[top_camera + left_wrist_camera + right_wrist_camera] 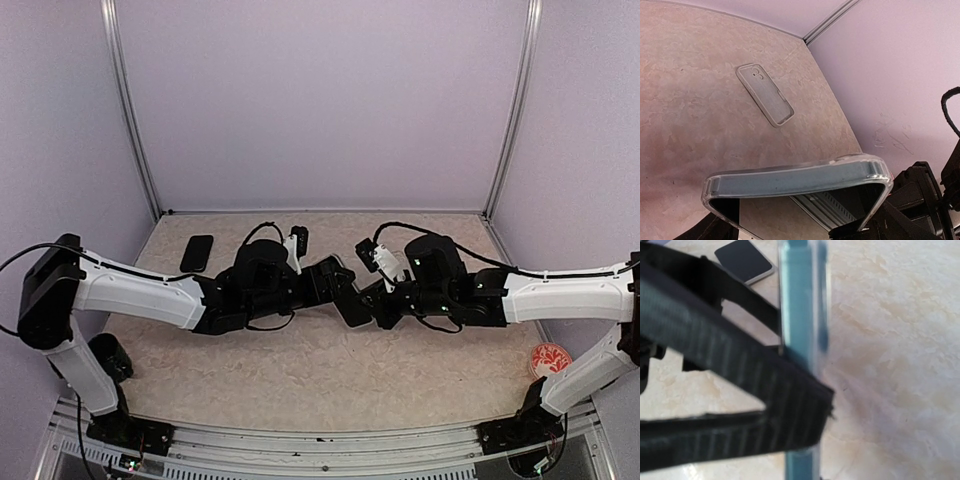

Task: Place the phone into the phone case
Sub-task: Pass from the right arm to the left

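Phone (790, 181) sits inside phone case (881, 172), held by right gripper.

Phone (795, 181): 1 blue-edged slab with dark glossy face, raised in mid-air, seen edge-on. Phone case (883, 175): 1 transparent shell, wrapped round the phone's rim and both visible corners.

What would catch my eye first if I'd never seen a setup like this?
Two black-and-white arms meet mid-table, the left gripper and the right gripper both at a blue-edged phone in a clear shell. A spare black phone lies at the far left of the table, and an empty clear case lies flat on it.
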`<state>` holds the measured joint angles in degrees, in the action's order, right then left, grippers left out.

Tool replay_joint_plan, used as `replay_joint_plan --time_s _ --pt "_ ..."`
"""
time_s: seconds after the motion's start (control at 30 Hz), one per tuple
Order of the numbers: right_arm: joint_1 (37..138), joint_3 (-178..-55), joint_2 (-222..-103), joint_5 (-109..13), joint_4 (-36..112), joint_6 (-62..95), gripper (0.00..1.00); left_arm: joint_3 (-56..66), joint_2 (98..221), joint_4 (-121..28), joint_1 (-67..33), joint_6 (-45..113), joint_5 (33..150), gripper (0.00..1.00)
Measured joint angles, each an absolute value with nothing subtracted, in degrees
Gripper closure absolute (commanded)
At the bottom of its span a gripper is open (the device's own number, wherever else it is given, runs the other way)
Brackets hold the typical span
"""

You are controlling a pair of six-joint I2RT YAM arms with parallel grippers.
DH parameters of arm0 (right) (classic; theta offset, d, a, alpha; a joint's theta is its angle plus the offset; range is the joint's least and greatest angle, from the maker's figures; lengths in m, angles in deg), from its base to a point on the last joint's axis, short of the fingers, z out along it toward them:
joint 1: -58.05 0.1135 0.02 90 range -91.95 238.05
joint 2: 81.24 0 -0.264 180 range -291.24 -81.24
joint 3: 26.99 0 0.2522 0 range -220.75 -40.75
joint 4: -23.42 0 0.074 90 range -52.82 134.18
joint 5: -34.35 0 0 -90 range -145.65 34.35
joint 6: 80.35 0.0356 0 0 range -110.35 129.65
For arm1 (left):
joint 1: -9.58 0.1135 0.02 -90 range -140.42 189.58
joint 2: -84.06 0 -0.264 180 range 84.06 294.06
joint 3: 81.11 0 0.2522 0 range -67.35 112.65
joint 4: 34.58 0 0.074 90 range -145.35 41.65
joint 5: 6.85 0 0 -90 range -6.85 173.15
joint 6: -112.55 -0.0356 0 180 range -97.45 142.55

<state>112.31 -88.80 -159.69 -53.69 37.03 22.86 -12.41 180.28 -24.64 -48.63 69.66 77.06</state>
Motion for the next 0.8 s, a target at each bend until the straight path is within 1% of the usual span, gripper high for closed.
replay_joint_plan --time_s 0.1,0.2,0.33,0.4,0.43,0.47,0.57,0.8 --pt "112.75 -88.80 -160.43 -54.65 37.06 22.86 1.00 -12.28 180.79 -25.28 -48.61 69.73 77.08 0.15" --pt "113.23 -88.87 -161.24 -56.05 37.12 22.86 1.00 -11.95 181.38 -26.00 -48.52 69.97 77.10 0.19" --pt "113.65 -88.89 -161.37 -57.30 37.14 22.86 1.00 -11.80 181.51 -26.15 -48.46 70.21 77.12 0.27" --pt "113.78 -88.89 -161.37 -57.63 37.14 22.86 1.00 -11.80 181.51 -26.15 -48.41 70.21 77.17 0.33" --pt "113.82 -88.89 -161.37 -57.76 37.14 22.86 1.00 -11.80 181.53 -26.15 -48.41 70.21 77.19 0.35" --pt "113.82 -88.89 -161.37 -57.82 37.12 22.86 0.98 -11.80 181.51 -26.13 -48.39 70.19 77.21 0.35" --pt "113.91 -88.89 -161.37 -57.93 37.12 22.86 0.82 -11.80 181.53 -26.13 -48.26 70.14 77.54 0.37" --pt "114.98 -89.11 -161.37 -57.58 35.46 22.41 0.41 -11.77 181.53 -27.99 -47.32 68.28 78.57 0.39"
